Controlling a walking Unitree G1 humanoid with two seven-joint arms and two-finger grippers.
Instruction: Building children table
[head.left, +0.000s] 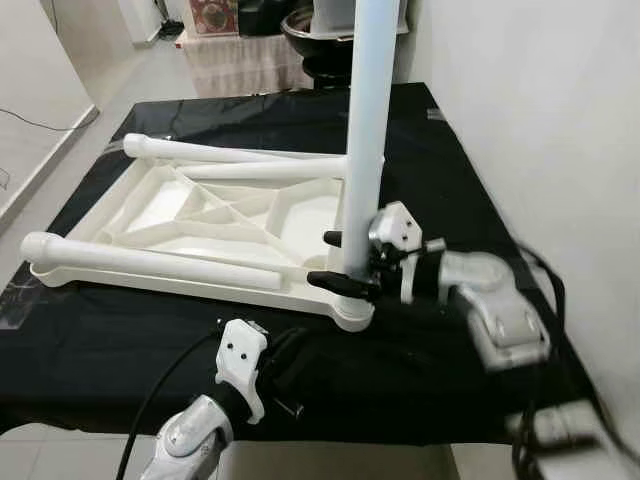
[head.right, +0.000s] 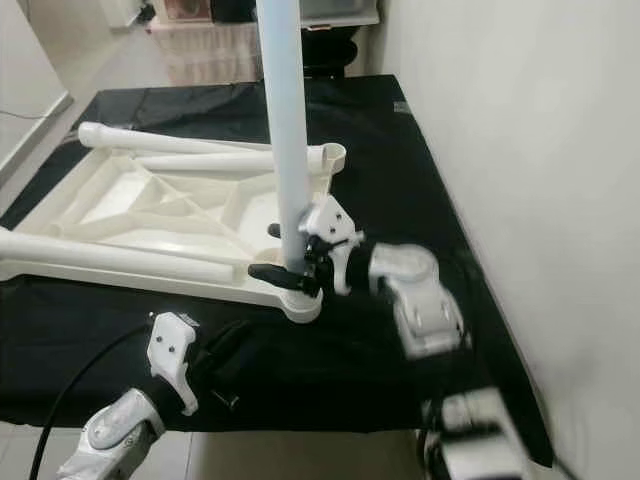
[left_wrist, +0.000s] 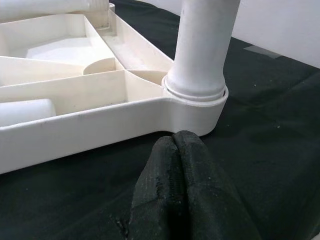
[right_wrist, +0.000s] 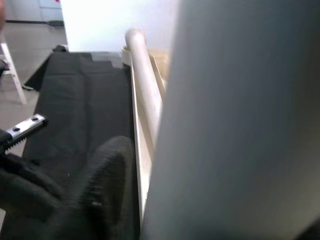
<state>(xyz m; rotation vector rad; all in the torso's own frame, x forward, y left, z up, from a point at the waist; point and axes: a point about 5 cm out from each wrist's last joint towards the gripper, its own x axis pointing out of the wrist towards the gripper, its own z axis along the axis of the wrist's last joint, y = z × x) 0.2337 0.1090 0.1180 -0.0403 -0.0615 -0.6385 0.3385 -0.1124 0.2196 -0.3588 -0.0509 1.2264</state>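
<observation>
i've got the black cloth spread over the work surface, most likely to keep the plastic from sliding or scuffing. on it the white table top lies upside down, ribbed underside up, so its corner sockets face me. three loose legs rest on it: one long leg along the near edge, another along the far edge and a third just beside that one, parked within reach, i judge.

the upright leg stands in the near right corner socket. my right gripper is open around it low down, one black finger on each side just above the socket; i read that as ready to steady it vertical while it seats. its upper end runs out of the frame, so i can't see how tall it stands.

my left gripper sits on the cloth just in front of that corner, fingers pressed together and holding nothing.

whether the leg is fully home in the socket i can't tell. the right wrist view is blurred by the leg so close to it.
</observation>
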